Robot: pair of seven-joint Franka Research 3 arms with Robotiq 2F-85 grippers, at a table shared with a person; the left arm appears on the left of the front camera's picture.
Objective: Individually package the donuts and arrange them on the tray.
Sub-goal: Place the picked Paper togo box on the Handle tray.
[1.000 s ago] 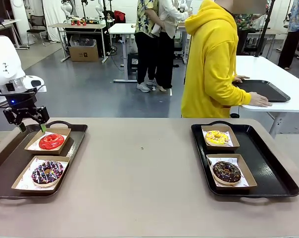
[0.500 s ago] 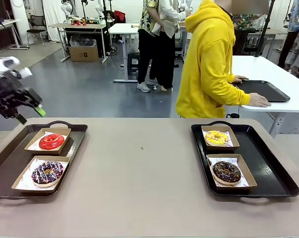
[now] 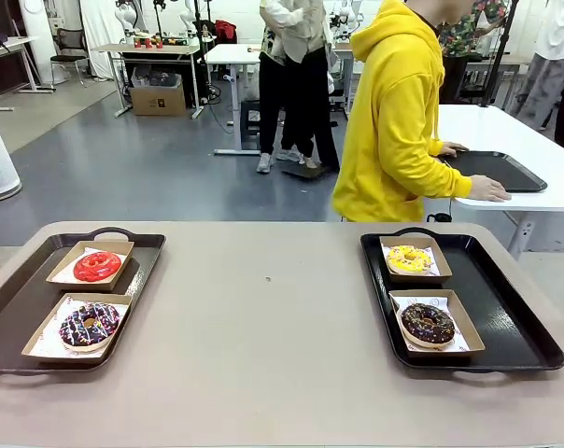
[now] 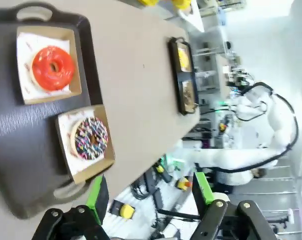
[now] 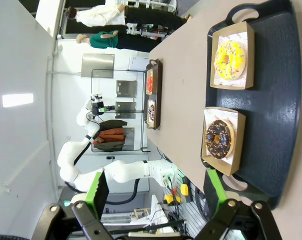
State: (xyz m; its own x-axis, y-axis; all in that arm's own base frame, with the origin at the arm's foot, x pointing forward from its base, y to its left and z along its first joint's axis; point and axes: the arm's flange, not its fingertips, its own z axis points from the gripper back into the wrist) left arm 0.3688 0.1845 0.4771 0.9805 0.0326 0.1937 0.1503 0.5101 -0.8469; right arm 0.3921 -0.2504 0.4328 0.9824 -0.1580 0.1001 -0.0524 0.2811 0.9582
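Beige and matte, the table (image 3: 263, 355) carries two glossy black trays. On the left tray (image 3: 11, 322), the red-iced donut (image 3: 97, 266) and the striped donut (image 3: 89, 324) lie in shallow cardboard boxes; on the right tray (image 3: 515, 317), the yellow-iced donut (image 3: 409, 259) and the chocolate donut (image 3: 428, 323) are boxed likewise. The left gripper (image 4: 148, 192) and right gripper (image 5: 155, 194) are spread wide, nothing held. The left arm, seen over the left tray a second ago, has been withdrawn from the front view.

A person in a yellow hoodie (image 3: 394, 121) stands (back turned) beyond the table (image 3: 263, 345).
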